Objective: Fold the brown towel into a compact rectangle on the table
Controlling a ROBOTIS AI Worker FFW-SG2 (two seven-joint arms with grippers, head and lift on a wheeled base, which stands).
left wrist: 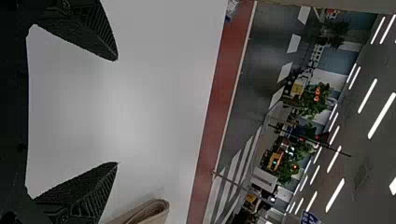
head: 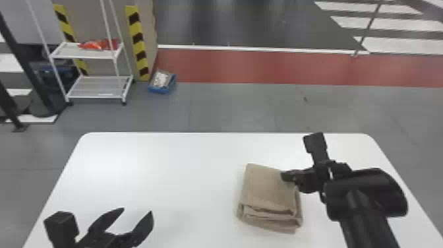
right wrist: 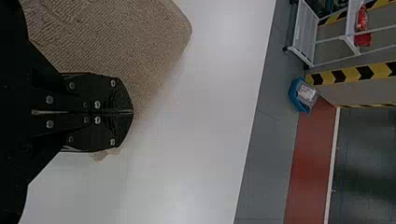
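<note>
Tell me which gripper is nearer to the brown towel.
Right. The right gripper is at the right edge of the brown towel, its jaws shut. The left gripper is well off to the towel's left, its jaws open.

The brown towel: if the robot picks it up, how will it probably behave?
The towel looks like ribbed cloth, so it is probably floppy and may sag or open if lifted by one layer. Its several stacked folds could slide apart under a push. Lying flat and low on the table, it seems unlikely to roll or tip.
</note>
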